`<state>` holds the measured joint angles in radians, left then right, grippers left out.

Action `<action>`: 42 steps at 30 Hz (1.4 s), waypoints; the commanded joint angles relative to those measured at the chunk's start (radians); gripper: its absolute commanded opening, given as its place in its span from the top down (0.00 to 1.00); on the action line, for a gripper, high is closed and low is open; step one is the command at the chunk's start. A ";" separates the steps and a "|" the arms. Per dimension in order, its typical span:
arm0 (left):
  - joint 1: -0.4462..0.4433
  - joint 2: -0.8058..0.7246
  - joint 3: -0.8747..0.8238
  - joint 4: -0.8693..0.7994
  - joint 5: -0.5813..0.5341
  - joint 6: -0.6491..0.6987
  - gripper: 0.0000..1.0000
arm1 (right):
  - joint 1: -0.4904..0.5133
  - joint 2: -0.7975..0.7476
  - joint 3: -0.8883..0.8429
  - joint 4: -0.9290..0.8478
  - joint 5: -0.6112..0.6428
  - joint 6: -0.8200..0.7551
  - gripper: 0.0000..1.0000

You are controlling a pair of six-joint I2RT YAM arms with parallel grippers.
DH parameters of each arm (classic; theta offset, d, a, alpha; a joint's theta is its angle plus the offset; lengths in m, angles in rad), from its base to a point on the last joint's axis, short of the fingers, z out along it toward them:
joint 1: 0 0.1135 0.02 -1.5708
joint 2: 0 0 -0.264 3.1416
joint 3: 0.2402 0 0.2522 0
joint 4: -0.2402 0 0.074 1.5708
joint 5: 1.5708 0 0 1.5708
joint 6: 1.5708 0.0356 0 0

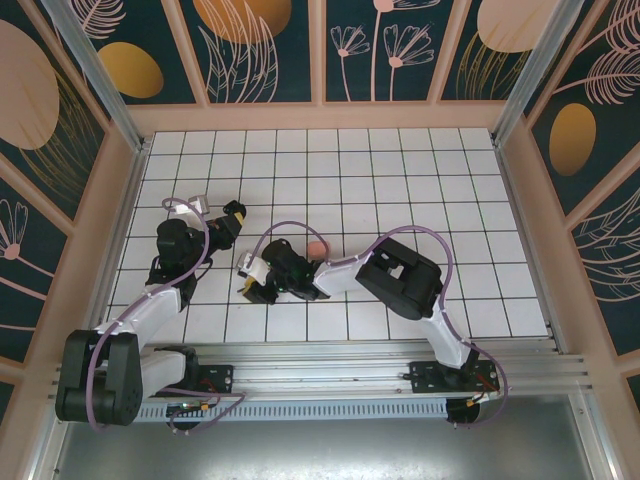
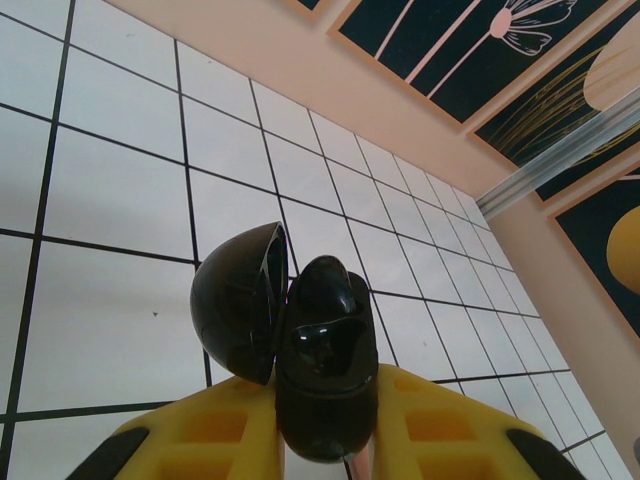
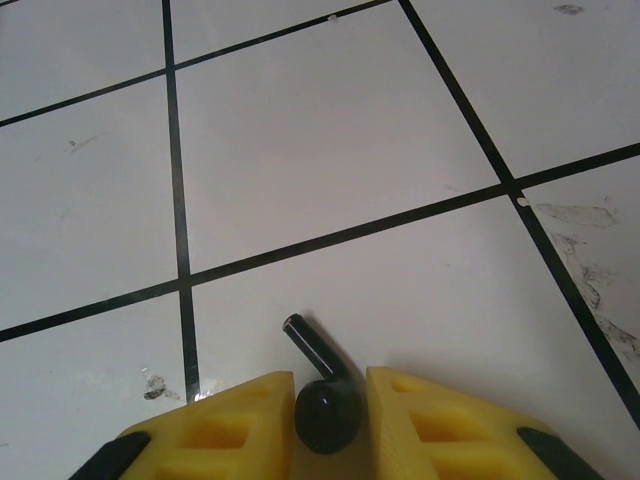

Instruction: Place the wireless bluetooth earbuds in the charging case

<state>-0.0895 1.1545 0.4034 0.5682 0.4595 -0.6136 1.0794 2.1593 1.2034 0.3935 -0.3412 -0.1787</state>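
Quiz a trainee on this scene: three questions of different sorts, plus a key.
1. True or false: the case in the left end effector has its lid shut.
2. What sits between the fingers of the right end effector? A) pink earbud B) black earbud C) nothing
3. Fill in: the floor is white ____ with black lines.
Key: 1 false; 2 B; 3 tiles.

White tiled tabletop (image 1: 400, 170), dark floral wall panels (image 1: 270, 50), aluminium rail (image 1: 330, 365) along near edge
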 commanded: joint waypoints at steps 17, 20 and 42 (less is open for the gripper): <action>0.008 -0.007 0.027 -0.044 -0.019 0.048 0.78 | -0.002 -0.209 -0.231 -0.047 0.092 -0.011 0.81; 0.008 -0.003 0.027 -0.044 -0.018 0.050 0.78 | -0.010 -0.264 -0.297 -0.053 0.116 0.017 0.81; 0.008 0.002 0.028 -0.034 -0.018 0.043 0.79 | -0.195 -0.664 -0.695 -0.139 0.240 0.163 0.81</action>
<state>-0.0895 1.1549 0.4042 0.5194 0.4442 -0.5838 0.9001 1.5265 0.5274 0.2741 -0.1257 -0.0338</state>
